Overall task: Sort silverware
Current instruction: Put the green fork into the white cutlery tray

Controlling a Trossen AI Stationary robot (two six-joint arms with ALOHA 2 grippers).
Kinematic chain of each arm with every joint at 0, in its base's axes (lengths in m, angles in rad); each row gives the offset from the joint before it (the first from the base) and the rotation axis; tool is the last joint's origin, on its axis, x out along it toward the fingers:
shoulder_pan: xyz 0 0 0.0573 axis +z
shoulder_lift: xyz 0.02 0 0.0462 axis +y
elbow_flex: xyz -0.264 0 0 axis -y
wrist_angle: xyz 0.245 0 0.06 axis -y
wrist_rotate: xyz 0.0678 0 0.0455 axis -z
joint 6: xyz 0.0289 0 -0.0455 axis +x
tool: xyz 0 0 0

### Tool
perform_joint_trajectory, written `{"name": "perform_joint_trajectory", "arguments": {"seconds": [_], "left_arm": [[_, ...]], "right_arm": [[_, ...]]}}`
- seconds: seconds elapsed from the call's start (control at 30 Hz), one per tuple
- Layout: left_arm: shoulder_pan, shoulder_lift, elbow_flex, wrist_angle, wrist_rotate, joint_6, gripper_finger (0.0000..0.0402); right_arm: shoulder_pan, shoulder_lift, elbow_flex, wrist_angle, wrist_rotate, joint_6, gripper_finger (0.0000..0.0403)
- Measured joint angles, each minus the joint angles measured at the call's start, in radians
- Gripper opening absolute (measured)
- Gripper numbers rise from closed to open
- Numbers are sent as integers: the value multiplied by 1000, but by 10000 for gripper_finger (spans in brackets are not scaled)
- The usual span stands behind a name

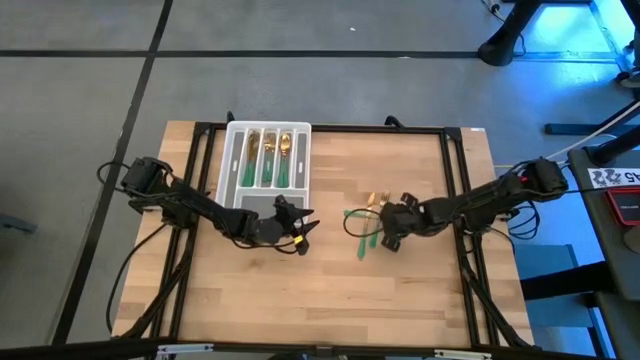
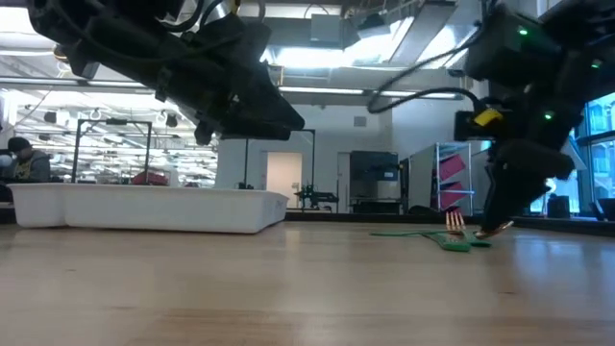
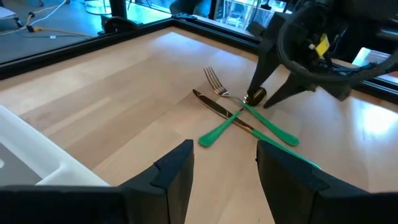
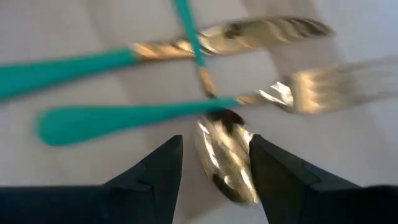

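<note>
Both sets of jaws are spread apart, and neither one holds anything. On the right gripper the jaws point down at a small pile of silverware and sit on each side of a gold spoon head. I cannot tell if they touch it. The left gripper hangs above bare wood near the middle of the surface, just beside the near end of the white tray, and it faces the pile.

Three loose pieces lie crossed over each other on the wood, on the right half of the surface. One is a fork, and its prongs point away from the left gripper. One is a knife that lies across the spoon's green handle. One is the spoon with its bowl right under the right gripper's tips. All three have green handles and shiny gold heads.

More sorted silverware lies in the tray's long slots, gold ends toward the far edge and green handles toward the near side. This tray sits at the far side of the surface, on its left half.
</note>
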Motion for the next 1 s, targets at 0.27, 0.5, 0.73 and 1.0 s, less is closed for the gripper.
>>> {"name": "perform_joint_trajectory", "arguments": {"seconds": [0.27,0.5,0.73,1.0], "left_arm": [[2,0,0,0,0,-7,164],[4,0,0,0,0,-9,164],[4,0,0,0,0,-10,164],[1,0,0,0,0,-24,164]], "right_arm": [[51,0,1,-52,112,105,184],[-31,-2,2,45,20,426,184],[-35,52,4,69,-54,500,184],[-34,162,10,109,-3,459,138]]}}
